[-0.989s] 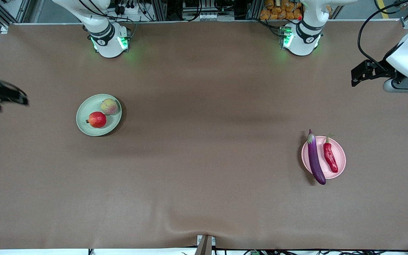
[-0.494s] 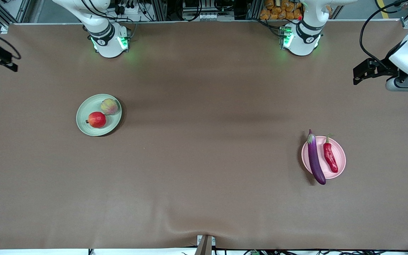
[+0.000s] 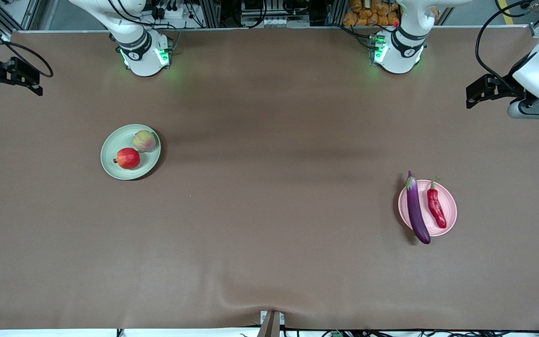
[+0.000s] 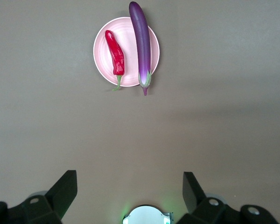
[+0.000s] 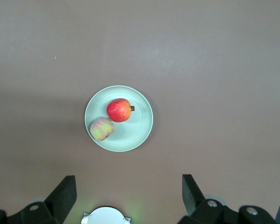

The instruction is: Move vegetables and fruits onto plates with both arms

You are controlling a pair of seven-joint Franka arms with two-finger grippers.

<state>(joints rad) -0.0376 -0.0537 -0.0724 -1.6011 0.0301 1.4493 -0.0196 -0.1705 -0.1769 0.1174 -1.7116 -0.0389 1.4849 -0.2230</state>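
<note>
A red apple-like fruit (image 3: 128, 158) and a yellowish-pink peach-like fruit (image 3: 144, 140) lie on the pale green plate (image 3: 110, 164) toward the right arm's end; they also show in the right wrist view, apple (image 5: 119, 110), peach (image 5: 102, 129), plate (image 5: 140, 126). The purple eggplant (image 3: 417, 210) and the red chili pepper (image 3: 436, 208) lie on the pale pink plate (image 3: 449, 206) toward the left arm's end; the left wrist view shows eggplant (image 4: 141, 42), chili (image 4: 115, 52), plate (image 4: 130, 74). My left gripper (image 4: 129, 189) and right gripper (image 5: 128, 189) are open, empty, raised high at the table's ends.
Both arm bases (image 3: 145, 56) (image 3: 396, 54) stand along the table's top edge with green lights. The brown table cover (image 3: 269, 187) has a small wrinkle at its front edge near a bracket (image 3: 272, 323). Clutter and cables lie past the back edge.
The right gripper has swung up and away from the green plate to the table's end and is still moving. The left gripper has shifted only slightly. The food has not moved.
</note>
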